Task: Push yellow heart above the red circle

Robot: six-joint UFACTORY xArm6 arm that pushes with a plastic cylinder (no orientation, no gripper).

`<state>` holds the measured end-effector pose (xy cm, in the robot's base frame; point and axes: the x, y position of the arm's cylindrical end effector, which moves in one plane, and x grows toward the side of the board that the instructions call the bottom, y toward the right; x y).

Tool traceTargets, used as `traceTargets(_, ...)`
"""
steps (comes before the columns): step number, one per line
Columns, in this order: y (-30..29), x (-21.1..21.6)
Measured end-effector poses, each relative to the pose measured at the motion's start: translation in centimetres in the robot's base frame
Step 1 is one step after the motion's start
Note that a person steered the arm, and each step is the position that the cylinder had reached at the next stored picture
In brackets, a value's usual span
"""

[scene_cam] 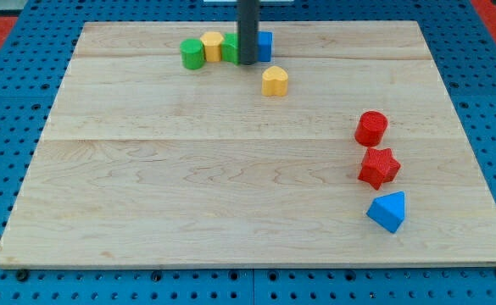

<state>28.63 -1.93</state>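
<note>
The yellow heart lies on the wooden board near the view's top, right of centre. The red circle stands at the view's right, below and to the right of the heart. My tip is down on the board just up and left of the yellow heart, a small gap apart. The rod hides part of the blocks behind it.
A row of blocks sits at the view's top: a green cylinder, a yellow block, a green block and a blue block. A red star and a blue triangle lie below the red circle.
</note>
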Motion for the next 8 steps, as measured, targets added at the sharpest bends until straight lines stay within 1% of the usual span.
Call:
traceTargets(1, 2.5, 3.1)
traceTargets(2, 8.1, 4.1)
traceTargets(3, 9.0, 4.6)
traceTargets(4, 2.3, 4.6)
traceTargets(5, 5.7, 7.0)
traceTargets(6, 10.9, 7.0)
traceTargets(7, 13.0, 7.0)
traceTargets(8, 13.1, 7.0)
